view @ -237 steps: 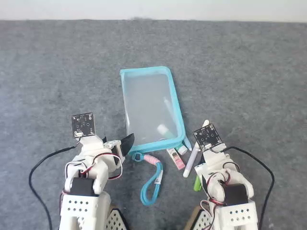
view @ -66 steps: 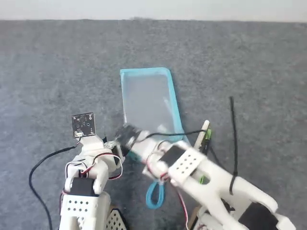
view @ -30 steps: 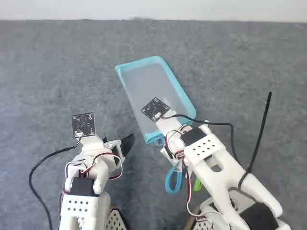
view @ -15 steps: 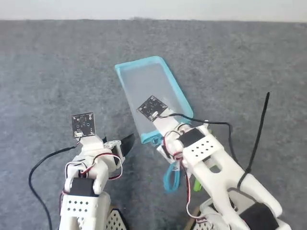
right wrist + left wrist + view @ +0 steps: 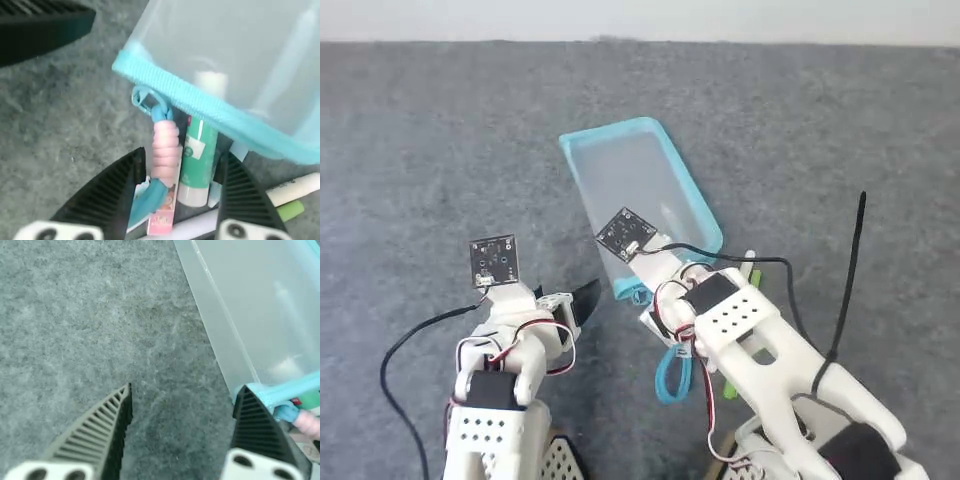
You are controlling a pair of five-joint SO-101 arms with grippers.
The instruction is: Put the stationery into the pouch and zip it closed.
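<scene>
**Right claw over the zip pull, stationery not yet in the pouch**

Nearest, the blue strap loop [image 5: 670, 375] lies on the grey counter [image 5: 430, 120], just beside the right arm. The left claw [image 5: 186, 389] sits near and to the left. Its fingers are wide apart and hold nothing, and one finger is just beside the pouch's near left corner.

The right claw [image 5: 182, 152] hangs over the near end of the pouch, and its fingers are apart too. The pink coil [image 5: 165, 142] of the strap lies between them, but they are not clamped on it. Under this claw lie a green tube [image 5: 196, 160], a small pink pack [image 5: 160, 220], a white pen [image 5: 300, 186] and a green marker [image 5: 291, 210], all out on the counter.

Just past the coil is the zip pull [image 5: 145, 100], at the corner of the teal zip edge. The see-through pouch [image 5: 635, 185] stretches away, leaning left at its far end, with a white thing [image 5: 210, 80] showing through from underneath.

I think the step in hand is getting hold of the zip. I cannot tell if the zip is open. Next, the right claw should close on the coil or the pull. The left claw should pin the pouch corner so the pouch does not slide.
</scene>
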